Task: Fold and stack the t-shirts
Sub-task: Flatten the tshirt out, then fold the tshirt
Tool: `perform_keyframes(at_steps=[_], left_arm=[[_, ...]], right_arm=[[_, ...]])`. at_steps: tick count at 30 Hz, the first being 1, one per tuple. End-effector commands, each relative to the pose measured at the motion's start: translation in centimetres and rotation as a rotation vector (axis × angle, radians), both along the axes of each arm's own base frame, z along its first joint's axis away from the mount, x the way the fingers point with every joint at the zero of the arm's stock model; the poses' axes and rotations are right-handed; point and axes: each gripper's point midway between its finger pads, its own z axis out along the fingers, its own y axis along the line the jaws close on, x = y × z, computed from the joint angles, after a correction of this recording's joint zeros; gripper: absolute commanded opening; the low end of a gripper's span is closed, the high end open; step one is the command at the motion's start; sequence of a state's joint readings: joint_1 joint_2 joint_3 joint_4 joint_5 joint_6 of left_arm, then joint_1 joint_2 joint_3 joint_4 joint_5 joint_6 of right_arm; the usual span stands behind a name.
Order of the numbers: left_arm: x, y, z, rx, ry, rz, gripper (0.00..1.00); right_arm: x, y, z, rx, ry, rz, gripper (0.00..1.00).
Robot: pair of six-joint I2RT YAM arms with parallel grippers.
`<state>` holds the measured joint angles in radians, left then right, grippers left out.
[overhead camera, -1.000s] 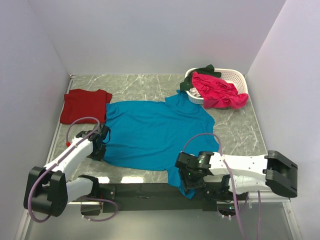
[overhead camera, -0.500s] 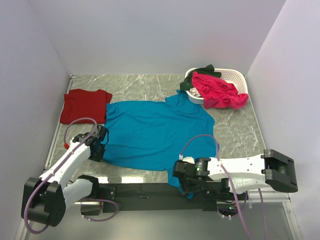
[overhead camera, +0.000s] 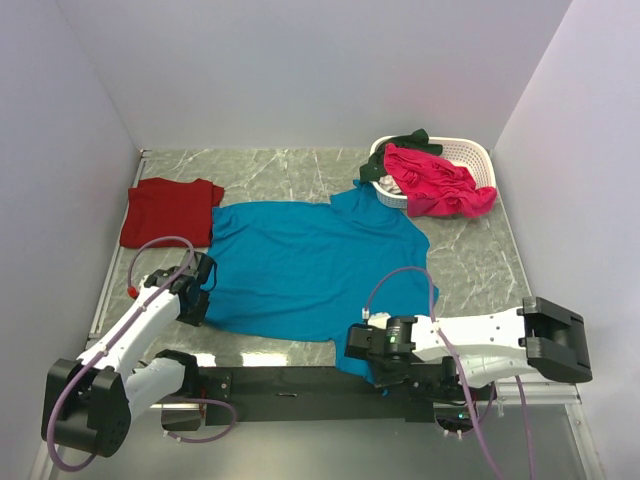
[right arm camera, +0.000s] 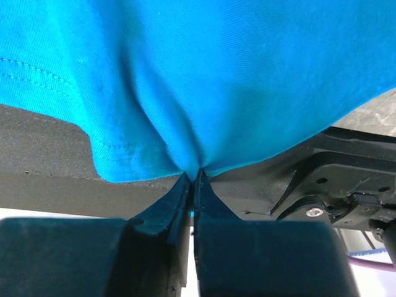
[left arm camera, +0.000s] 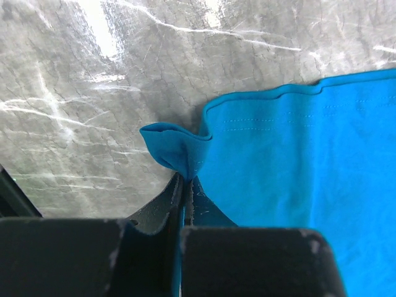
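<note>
A teal-blue t-shirt (overhead camera: 310, 265) lies spread flat across the middle of the marble table. My left gripper (overhead camera: 192, 298) (left arm camera: 187, 179) is shut on a pinched corner of the teal-blue t-shirt (left arm camera: 297, 154) at its left hem. My right gripper (overhead camera: 372, 358) (right arm camera: 193, 173) is shut on the edge of the teal-blue t-shirt (right arm camera: 204, 80) where it hangs over the near black rail. A dark red t-shirt (overhead camera: 170, 210) lies folded at the far left. A bright pink t-shirt (overhead camera: 440, 185) and a dark green t-shirt (overhead camera: 395, 150) hang out of the basket.
A white slatted basket (overhead camera: 470, 155) stands at the back right. The black mounting rail (overhead camera: 290, 382) runs along the near edge between the arm bases. White walls close in the left, back and right sides.
My right gripper slid a little left and down and closed on the shirt's near edge. My left gripper has kept its grip and shifted slightly.
</note>
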<state>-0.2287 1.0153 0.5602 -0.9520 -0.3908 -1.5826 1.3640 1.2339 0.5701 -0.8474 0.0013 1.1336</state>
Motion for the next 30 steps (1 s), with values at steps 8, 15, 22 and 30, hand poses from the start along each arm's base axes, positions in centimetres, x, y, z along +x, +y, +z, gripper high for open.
perform_keyframes(at_steps=[8, 15, 22, 30], left_arm=[[0.0, -0.1, 1.4, 0.02, -0.001, -0.14, 0.0], [-0.8, -1.3, 1.9, -0.049, -0.007, -0.177, 0.0], [-1.5, -0.7, 3.9, -0.031, -0.015, -0.151, 0.0], [-0.4, 0.1, 6.3, 0.043, -0.033, -0.249, 0.0]], right_arm=[[-1.1, -0.7, 7.0, -0.002, 0.031, 0.039, 0.0], [-2.9, -2.0, 9.7, 0.002, 0.105, 0.015, 0.0], [-4.4, -2.8, 10.5, 0.001, 0.149, 0.014, 0.0], [-0.1, -0.8, 9.8, 0.001, 0.042, -0.006, 0.0]])
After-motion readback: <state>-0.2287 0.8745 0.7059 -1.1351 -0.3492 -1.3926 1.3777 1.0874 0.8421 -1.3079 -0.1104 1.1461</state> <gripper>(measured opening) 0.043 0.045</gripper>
